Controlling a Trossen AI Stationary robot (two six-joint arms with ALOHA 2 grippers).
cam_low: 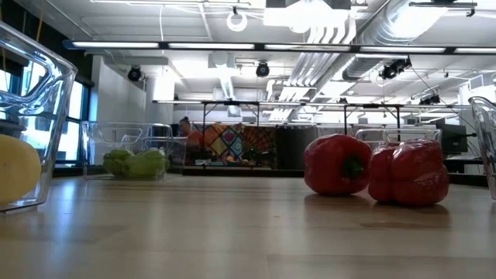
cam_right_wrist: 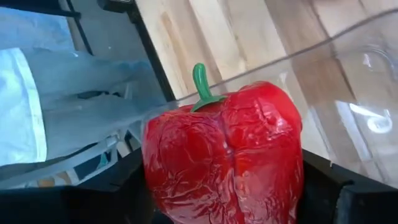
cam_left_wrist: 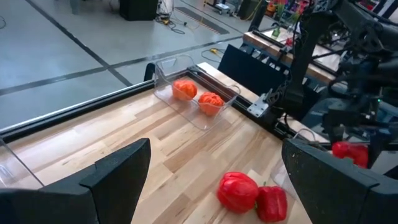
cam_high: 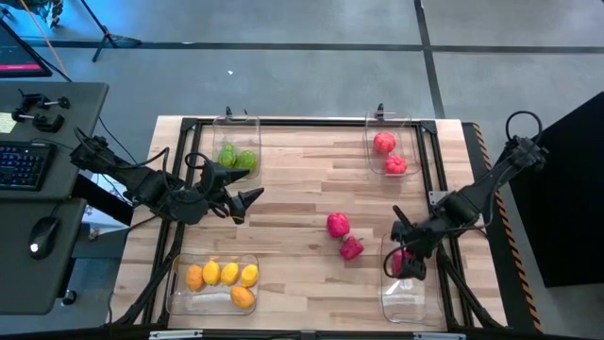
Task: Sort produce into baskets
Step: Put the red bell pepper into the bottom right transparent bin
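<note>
1. Over the near-right bin (cam_high: 408, 295): right gripper (cam_high: 408, 264) pinching a red pepper (cam_right_wrist: 224, 155), hanging just above the bin's clear rim.
2. Beside it, mid-table: two more peppers (cam_high: 344, 237), touching, loose on the wood.
3. Farther off: tomatoes (cam_high: 389, 153), green pieces (cam_high: 236, 157), yellow pieces (cam_high: 223, 280), each binned.
4. Mid-left: left gripper (cam_high: 247, 200) spread, empty.
5. Gripped pepper's underside hidden.

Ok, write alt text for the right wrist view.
A red pepper with a green stem fills the frame, held in the right gripper over a clear bin. Wooden table shows behind.
</note>
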